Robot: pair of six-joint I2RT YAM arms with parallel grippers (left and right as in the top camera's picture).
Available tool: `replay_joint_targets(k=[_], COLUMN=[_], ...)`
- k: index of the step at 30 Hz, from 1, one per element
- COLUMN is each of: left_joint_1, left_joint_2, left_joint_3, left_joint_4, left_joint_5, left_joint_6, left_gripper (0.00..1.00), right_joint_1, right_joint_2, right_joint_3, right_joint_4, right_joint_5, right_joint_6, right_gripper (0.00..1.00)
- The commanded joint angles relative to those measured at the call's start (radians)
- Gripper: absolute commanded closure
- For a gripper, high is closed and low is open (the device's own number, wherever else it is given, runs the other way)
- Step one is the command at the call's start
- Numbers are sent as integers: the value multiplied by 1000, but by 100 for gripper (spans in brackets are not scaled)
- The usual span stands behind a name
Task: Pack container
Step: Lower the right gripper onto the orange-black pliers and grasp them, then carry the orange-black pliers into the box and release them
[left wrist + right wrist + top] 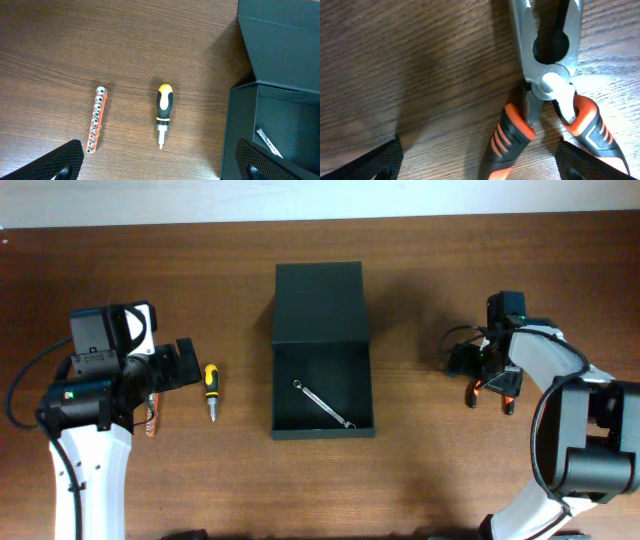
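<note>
The container [360, 385] is a dark green-black box in the middle of the table, with its flap lid [320, 302] open toward the back. A silver wrench [323, 402] lies inside it. A yellow-and-black screwdriver [211, 388] and an orange bit holder [150, 418] lie left of the box. My left gripper [188, 365] is open and empty above them. In the left wrist view, the open left gripper [160, 170] is near the screwdriver [164, 112], the bit holder [96, 119] and the container's wall [235, 135]. My right gripper [480, 167] is open, low over orange-handled pliers [547, 85], one handle between its fingers.
The pliers [472, 394] lie on the brown wooden table [430, 460] to the right of the box, under the right gripper [488, 375]. The table's far edge runs along the top of the overhead view.
</note>
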Motion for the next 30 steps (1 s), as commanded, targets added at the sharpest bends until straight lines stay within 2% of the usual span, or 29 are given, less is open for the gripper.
replay_joint_targets(k=[1,6,18,24,27,30], left_joint_1=[5,5,5,5,5,5], left_joint_2=[-14,-14,-14,-14,-14,-14], left_joint_3=[17,17,17,17,17,17], left_joint_4=[-4,-3,-3,-3,-3,-3], left_joint_5=[15,15,15,14,6,3], left_joint_6=[-10,-10,-9,-9,-9,-9], left_gripper=[1,1,1,1,1,1], right_joint_1=[-1,-1,-1,0,14,71], right_joint_2=[49,56,56,47,26,-11], right_joint_3=[-4,-4,-3,50,164,376], right_joint_4=[6,7,7,-43,-158,-316], right_joint_5=[-3,-11,-11,-80,-79,-81], right_joint_6=[8,8,8,-53,-87,-184], right_gripper=[22,57,96,96,96,96])
